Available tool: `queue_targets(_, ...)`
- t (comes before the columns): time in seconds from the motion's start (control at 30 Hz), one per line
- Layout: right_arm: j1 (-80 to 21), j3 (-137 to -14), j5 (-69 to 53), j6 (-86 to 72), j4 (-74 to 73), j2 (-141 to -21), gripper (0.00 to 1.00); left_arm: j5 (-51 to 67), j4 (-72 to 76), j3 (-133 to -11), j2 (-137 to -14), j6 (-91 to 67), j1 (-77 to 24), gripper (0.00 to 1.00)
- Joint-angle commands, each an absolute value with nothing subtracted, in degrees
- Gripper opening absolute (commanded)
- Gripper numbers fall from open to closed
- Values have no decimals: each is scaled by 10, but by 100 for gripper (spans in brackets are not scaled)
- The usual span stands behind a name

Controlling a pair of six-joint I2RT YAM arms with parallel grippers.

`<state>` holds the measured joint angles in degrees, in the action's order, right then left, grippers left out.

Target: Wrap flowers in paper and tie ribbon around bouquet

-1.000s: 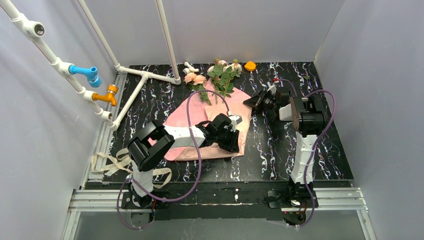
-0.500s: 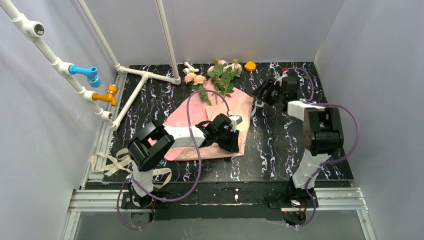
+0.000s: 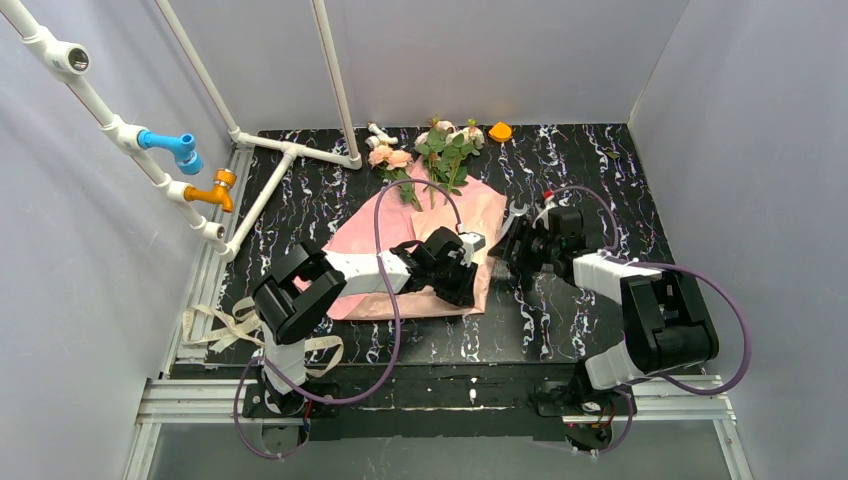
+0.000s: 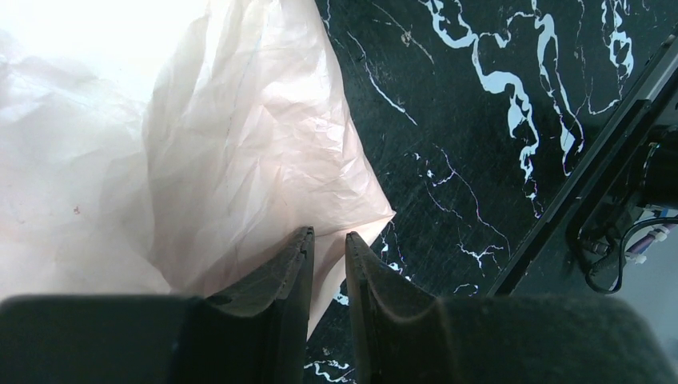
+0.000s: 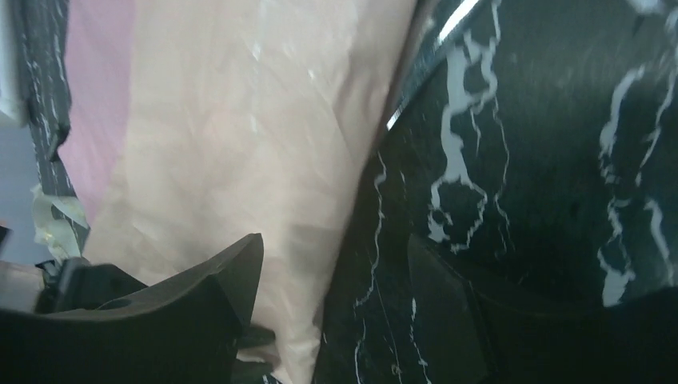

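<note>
Spanner (image 3: pixel 514 211) beside paper (image 3: pixel 475 215) edge, just beyond spread right claw (image 3: pixel 505 255).

No text, label, brand, number or sign is legible anywhere here.

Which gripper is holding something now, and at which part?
The right gripper is open and holds nothing. The left gripper sits nearly shut at a corner of the paper; a grip cannot be told.
</note>
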<state>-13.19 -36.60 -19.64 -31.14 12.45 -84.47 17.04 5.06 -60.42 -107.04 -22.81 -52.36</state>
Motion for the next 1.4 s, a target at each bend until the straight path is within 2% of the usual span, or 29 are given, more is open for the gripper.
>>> queue_targets(0.0,-144,-329,-238,-314,132,-810,74,164,-31,-595,-1061,-209,-527,21)
queue_targets(0.1,-179,-321,-222,-304,110,-787,73,166,-43,-603,-1053,-218,-526,24)
queue_targets(0.3,-210,-363,-115,-265,-18,-719,75,154,-96,-620,-1010,-260,-527,47)
queue_targets(0.4,-219,-396,-96,-253,-51,-711,75,138,-125,-624,-989,-282,-527,51)
queue_targets(0.6,-264,-435,-123,-283,3,-752,65,129,-165,-616,-935,-321,-527,52)
queue_targets(0.83,-347,-461,-158,-317,109,-854,54,10,-282,-551,-809,-421,-511,52)
queue_targets(0.97,-379,-484,-168,-321,132,-924,52,-23,-308,-454,-717,-521,-472,51)
queue_targets(1.17,-393,-482,-173,-320,153,-969,51,-83,-262,-292,-565,-668,-410,51)
queue_targets(1.37,-392,-476,-173,-314,149,-977,51,-174,-305,-238,-485,-783,-391,50)
